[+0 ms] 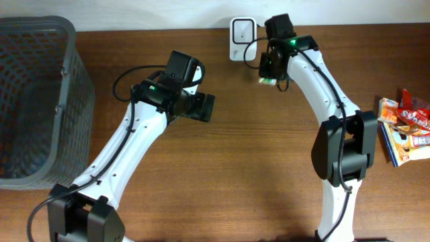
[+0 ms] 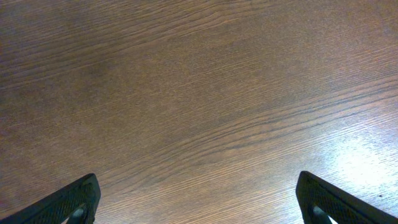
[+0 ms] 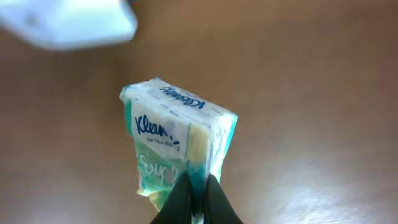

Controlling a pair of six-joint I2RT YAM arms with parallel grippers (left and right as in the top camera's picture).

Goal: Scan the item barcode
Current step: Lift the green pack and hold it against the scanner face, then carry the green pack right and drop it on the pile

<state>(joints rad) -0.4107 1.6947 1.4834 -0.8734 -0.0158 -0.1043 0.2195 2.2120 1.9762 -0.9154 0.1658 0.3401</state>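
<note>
Now: tissue pack pinched in right hand, up beside the scanner

Right hand (image 3: pixel 198 186) is closed tight on one thin edge of the Kleenex tissue pack (image 3: pixel 177 140). The rest of the pack sticks out past the fingertips with nothing under it. From overhead, the pack appears to be held clear of the bench (image 1: pixel 255 168), just beside the white scanner (image 1: pixel 242 30) at the far edge. Left hand (image 2: pixel 199 202) is spread fully wide and holds nothing, over bare wood near the middle. Grey basket (image 1: pixel 40 40) at the left and snack packets (image 1: pixel 406 128) at the right edge are both well apart from the action.

Barcode: not found on the faces I can see. The logo face is turned towards the wrist camera.

Risks, as I judge them:
- The hold is on soft wrapper only. Any quick wrist turn could let the pack swivel or slide out and drop.
- If the barcode face is not square to the scanner window, there will be no read. I cannot tell which face points at it.
- The pack is very close to the scanner. Pushing nearer could nudge the unit or crumple the wrapper over the code.
</note>
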